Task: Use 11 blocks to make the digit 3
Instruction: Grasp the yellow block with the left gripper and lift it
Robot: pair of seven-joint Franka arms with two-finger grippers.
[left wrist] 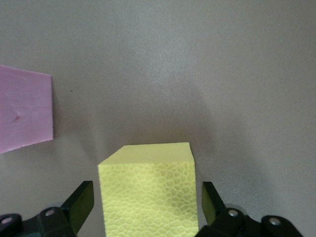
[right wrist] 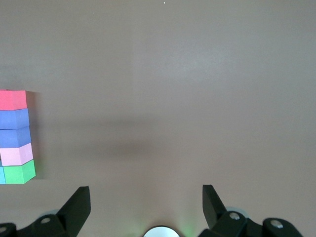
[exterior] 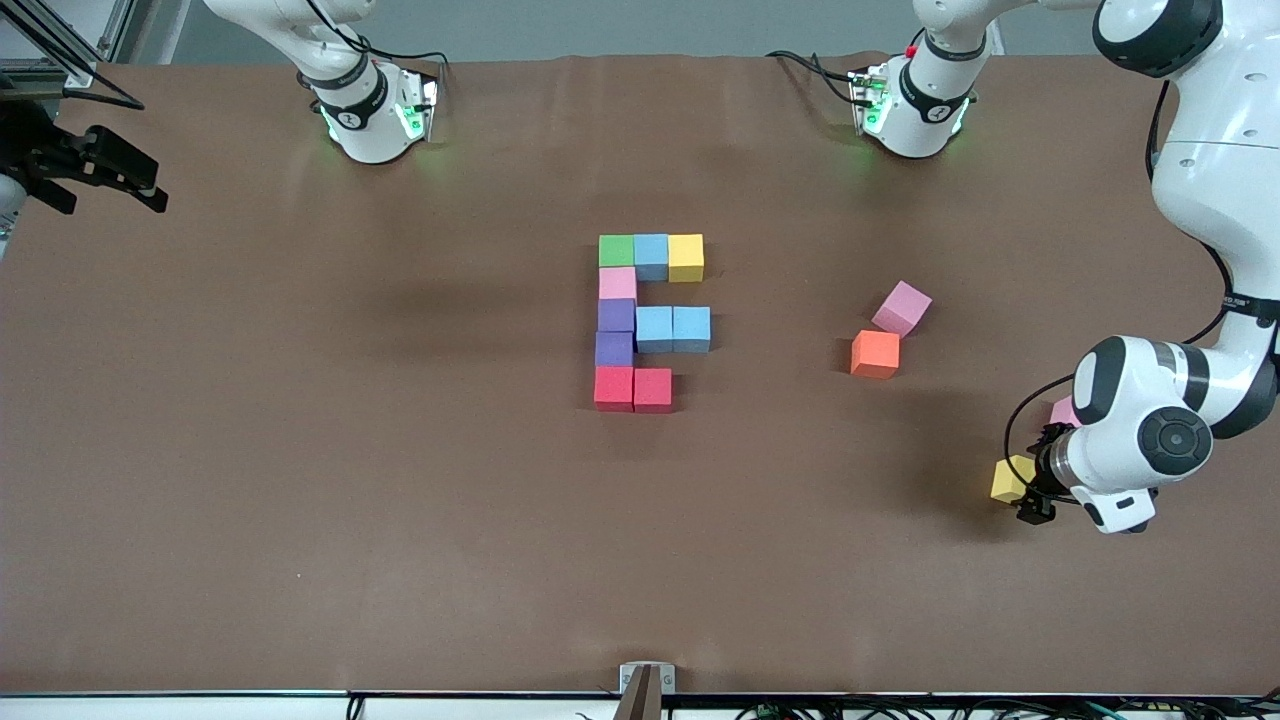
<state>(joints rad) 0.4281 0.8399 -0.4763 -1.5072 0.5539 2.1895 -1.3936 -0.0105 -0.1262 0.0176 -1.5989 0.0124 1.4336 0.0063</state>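
light: bright, even, overhead | shadows: soft — under arms and cubes | focus: sharp — no glare

1. I see the unfinished digit 3 (exterior: 645, 322) at the table's (exterior: 300, 500) middle.
2. Two loose cubes (exterior: 888, 330) touch, toward the left arm's end.
3. Nearer the camera, another cube (exterior: 1010, 479) sits between the left gripper's (exterior: 1030, 485) fingers.

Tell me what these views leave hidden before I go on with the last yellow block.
- Front view: left gripper mostly hidden by its own arm; only part of the yellow block shows.
- Front view: a pink block is largely covered by that arm.
- Left wrist view: whether the fingers touch the yellow block is unclear; the frame edge cuts the block.
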